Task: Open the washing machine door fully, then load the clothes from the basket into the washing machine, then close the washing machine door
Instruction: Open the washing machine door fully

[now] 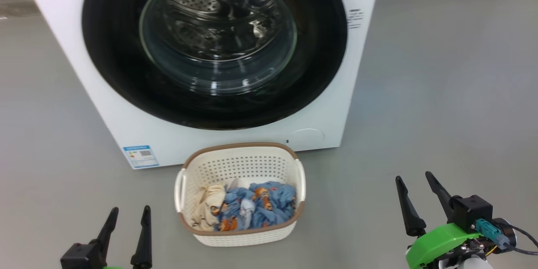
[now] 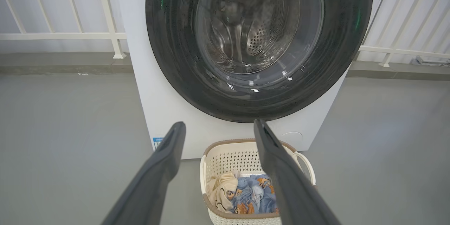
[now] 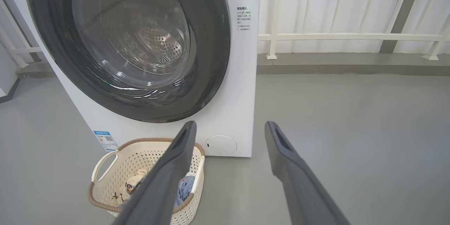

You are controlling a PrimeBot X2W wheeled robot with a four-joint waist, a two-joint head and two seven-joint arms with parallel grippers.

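Washing machine door (image 1: pixel 113 50) upper centre, shut: rigid, glossy rim prob. slippery, hook its edge. L gripper (image 1: pixel 130 208), R gripper (image 1: pixel 412 175) low: wide, empty.

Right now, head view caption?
Left gripper and right gripper, open, flank the basket of clothes before the shut washing machine door.

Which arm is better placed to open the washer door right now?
Probably left: the left gripper points squarely at the shut washing machine door; the right gripper sits well off to its right. Both are open.
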